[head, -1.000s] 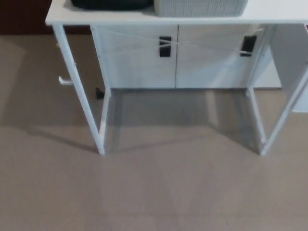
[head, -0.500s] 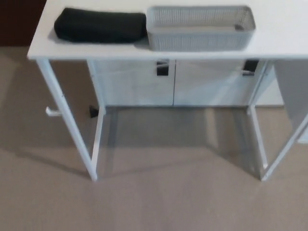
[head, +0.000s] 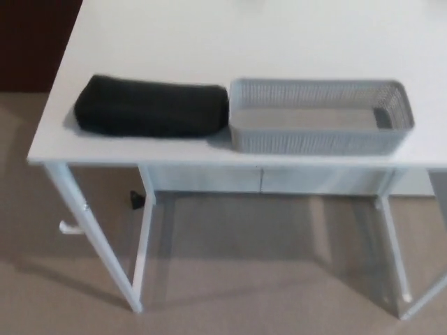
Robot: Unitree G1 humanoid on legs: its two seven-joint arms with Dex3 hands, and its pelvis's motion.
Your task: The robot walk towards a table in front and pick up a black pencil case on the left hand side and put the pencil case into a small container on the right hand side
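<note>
While neither hand shows in my head view, I can't tell their state. On the white table (head: 140, 42), the black pencil case (head: 151, 107) lies touching the grey mesh container (head: 318, 117), so I want my left reach low and square.

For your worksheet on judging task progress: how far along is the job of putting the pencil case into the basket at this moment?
Done: the walk-up looks nearly complete, since the white table fills about the upper half of the view. In hand: nothing, as neither robot hand shows. Left: all the handling. The black pencil case lies flat on the table's left side, beside the left end of the grey mesh basket, which looks empty. It must be picked up and put into the basket.
</note>
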